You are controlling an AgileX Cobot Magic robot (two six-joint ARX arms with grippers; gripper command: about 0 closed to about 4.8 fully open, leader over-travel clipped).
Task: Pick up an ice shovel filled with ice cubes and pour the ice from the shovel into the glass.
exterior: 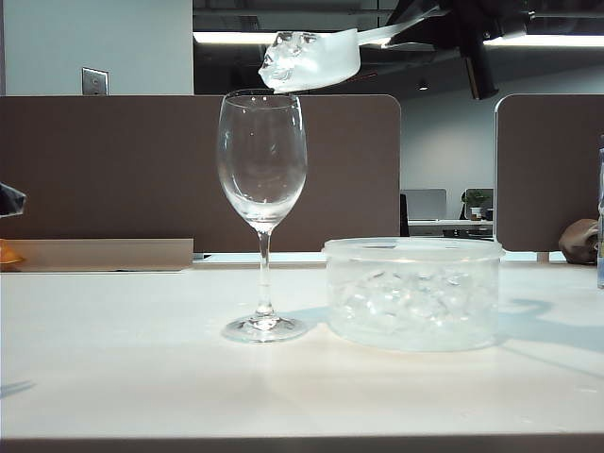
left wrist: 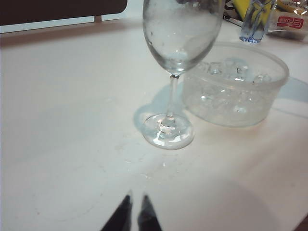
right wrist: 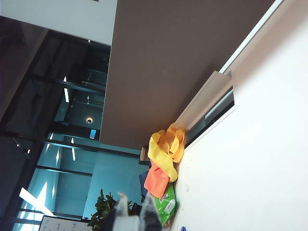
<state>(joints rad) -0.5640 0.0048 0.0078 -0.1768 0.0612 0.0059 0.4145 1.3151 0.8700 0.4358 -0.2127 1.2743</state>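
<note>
Ice cubes (exterior: 288, 52) fill the ice shovel (exterior: 316, 61) the right hand (right wrist: 130, 214) clamps above the glass (exterior: 261, 160); left hand (left wrist: 134, 211), fingers nearly together, hovers over the surface (exterior: 142, 368).

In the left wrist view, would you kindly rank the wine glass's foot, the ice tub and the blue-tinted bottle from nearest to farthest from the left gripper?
From the left gripper:
1. Glass foot, just ahead.
2. Ice tub, behind the glass, to its side.
3. Bottle, beyond the tub at the far edge.
</note>
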